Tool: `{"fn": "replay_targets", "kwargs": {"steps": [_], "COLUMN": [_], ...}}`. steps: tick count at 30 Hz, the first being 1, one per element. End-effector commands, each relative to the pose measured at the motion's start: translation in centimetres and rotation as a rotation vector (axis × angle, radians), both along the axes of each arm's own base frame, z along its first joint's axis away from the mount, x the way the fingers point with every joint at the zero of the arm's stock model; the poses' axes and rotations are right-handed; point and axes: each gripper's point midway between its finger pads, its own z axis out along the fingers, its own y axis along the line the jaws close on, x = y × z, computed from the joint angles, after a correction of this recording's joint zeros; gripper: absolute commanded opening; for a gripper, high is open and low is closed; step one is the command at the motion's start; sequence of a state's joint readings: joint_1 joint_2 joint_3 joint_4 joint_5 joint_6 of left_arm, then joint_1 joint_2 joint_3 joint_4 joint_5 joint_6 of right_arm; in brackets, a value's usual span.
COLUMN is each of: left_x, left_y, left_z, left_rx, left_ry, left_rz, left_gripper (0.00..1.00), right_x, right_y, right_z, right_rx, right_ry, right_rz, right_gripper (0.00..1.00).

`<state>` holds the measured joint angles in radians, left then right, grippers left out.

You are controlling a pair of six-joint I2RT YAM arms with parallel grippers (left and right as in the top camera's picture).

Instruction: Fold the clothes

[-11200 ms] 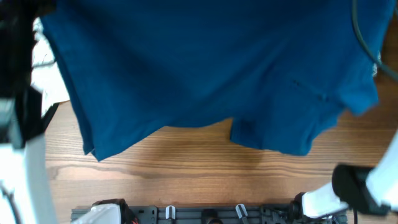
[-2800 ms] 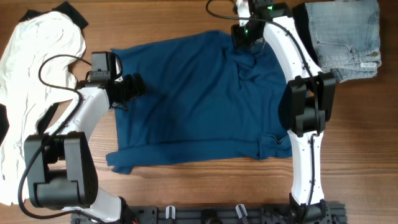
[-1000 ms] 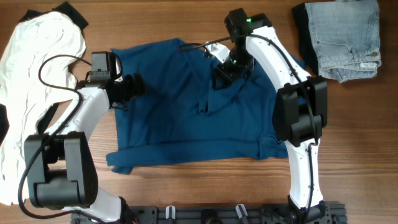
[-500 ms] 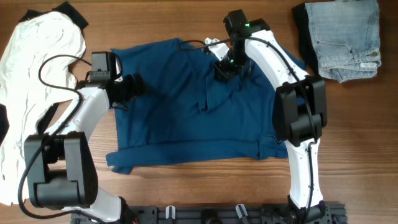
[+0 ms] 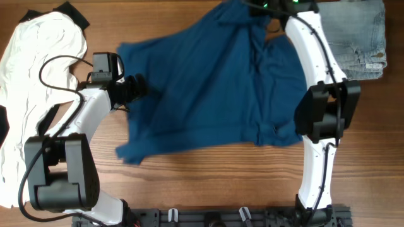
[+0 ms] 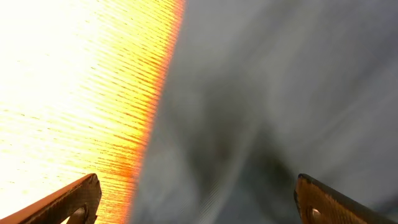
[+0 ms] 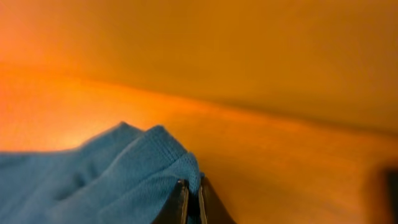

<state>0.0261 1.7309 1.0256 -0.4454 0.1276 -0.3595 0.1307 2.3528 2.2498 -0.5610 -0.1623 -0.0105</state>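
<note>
Blue shirt (image 5: 208, 88) lies askew on the counter (image 5: 189, 183), pinched at its far edge.

Overhead: my right arm (image 5: 315, 57) reaches to the top of the frame, and the shirt's upper edge is drawn up toward it, which I take as tugging the cloth flat before a fold. The left hand (image 5: 137, 87) sits at the shirt's left edge, probably to anchor it. A white garment (image 5: 38, 50) lies far left and folded jeans (image 5: 353, 38) far right, both waiting; I can read no label on any of them. Left wrist: the fingers (image 6: 81, 199) are spread wide over blurred cloth, gripping nothing. Right wrist: the right hand (image 7: 191, 186) is clamped tight on a bunched fold of the blue knit well above the counter.
</note>
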Motion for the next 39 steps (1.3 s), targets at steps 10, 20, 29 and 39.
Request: {"fn": "replay_targets", "kwargs": {"steps": [10,20,29,39], "left_x": [0.0,-1.3,-6.8,-5.3], "left_y": [0.1,0.2,-1.4,-1.4], "left_z": [-0.4,0.2,-0.1,0.2], "left_rx": [0.016,0.022,-0.022,-0.007], "left_ry": [0.005,0.036,0.220,0.155], "left_rz": [-0.013,-0.010,-0.187,-0.207], "left_gripper": [0.99,0.96,0.89,0.59], "right_x": [4.0,-5.9,-13.9,-14.4], "right_y": [-6.0,-4.9,-5.3,-4.6], "right_z": [-4.7,7.4,6.2,6.0], "right_rx": [-0.028,0.092,0.030,0.040], "right_ry": [-0.039,0.103,0.373,0.392], "right_rz": [-0.294,-0.199,-0.184,-0.140], "right_gripper": [1.00,1.00,0.99,0.99]}}
